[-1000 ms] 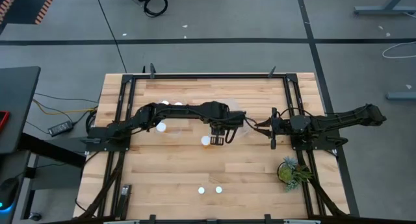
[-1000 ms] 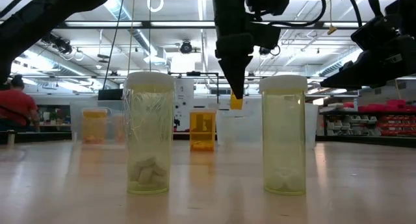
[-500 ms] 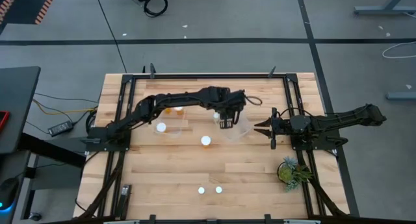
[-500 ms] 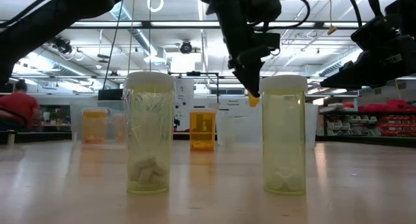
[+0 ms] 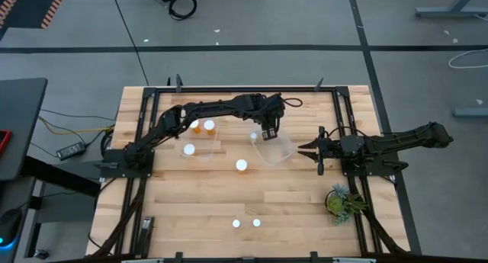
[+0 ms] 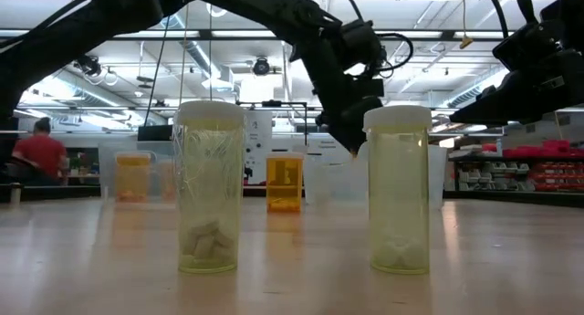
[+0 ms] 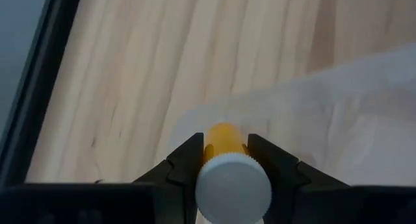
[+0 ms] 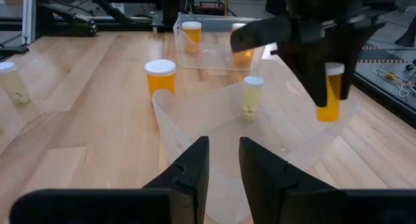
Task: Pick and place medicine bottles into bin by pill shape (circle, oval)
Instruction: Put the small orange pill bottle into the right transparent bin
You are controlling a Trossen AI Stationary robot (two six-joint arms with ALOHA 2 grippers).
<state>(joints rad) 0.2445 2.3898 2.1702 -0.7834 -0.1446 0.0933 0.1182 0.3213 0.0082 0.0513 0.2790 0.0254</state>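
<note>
While two pale bottles (image 6: 208, 187) (image 6: 398, 189) stand at the near edge of the worktop (image 5: 305, 210), close to the low camera and well apart from either arm, the work is farther back. Beyond them an orange bottle with a white cap (image 5: 242, 165) stands alone mid-worktop. Past that lies the clear bin (image 5: 276, 149), with one small pale bottle (image 8: 252, 97) already upright inside, probably sorted there by pill shape.

The left tool (image 5: 268, 133) hangs over the bin's far side, its fingers (image 7: 188, 160) closed narrowly on an orange medicine bottle (image 7: 224, 138), the white cap up between them and the orange body hanging below. That upright, cap-high hold looks chosen so the bottle can go down into the bin without tipping. In the right wrist view the held bottle sits above the bin's rim, not yet inside.

The right tool (image 5: 316, 149) waits beside the bin, fingers partly open, holding nothing. Farther off, a second clear bin (image 8: 201, 55) holds three orange bottles (image 8: 191, 32) (image 8: 240, 52).
</note>
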